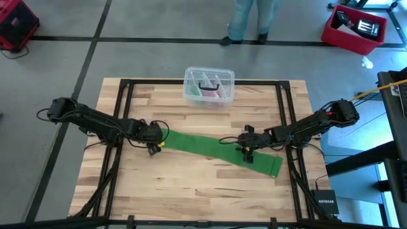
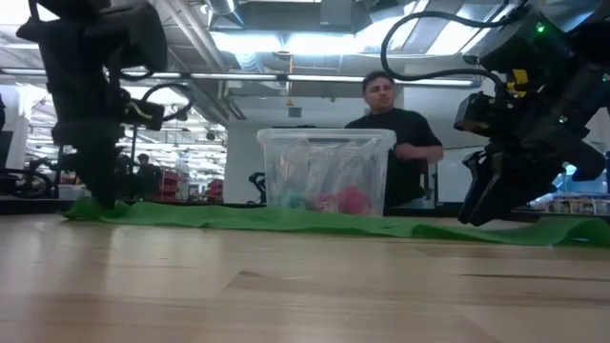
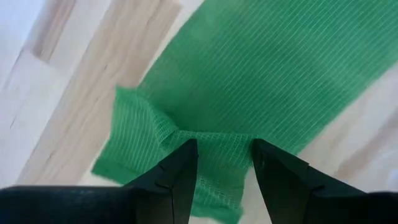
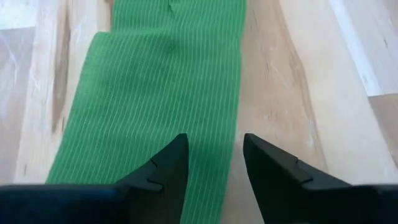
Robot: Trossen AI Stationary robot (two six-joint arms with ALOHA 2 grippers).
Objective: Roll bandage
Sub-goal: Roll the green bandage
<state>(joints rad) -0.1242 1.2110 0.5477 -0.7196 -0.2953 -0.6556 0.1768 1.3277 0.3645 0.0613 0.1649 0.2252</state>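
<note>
Bandage (image 1: 216,147) lies flat and unrolled just in front of the clear plastic box (image 1: 208,86), light, limp, stretchy knit that bunches: left gripper (image 3: 224,163) is parted over a puckered fold at its end, right gripper (image 4: 214,163) hovers parted over its edge.

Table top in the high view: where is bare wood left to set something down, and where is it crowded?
Bare wood lies along the near edge of the table, below the bandage, and at the far corners either side of the clear plastic box. The middle band is crowded: the bandage runs across it, with the left gripper at one end and the right gripper over the other.
</note>
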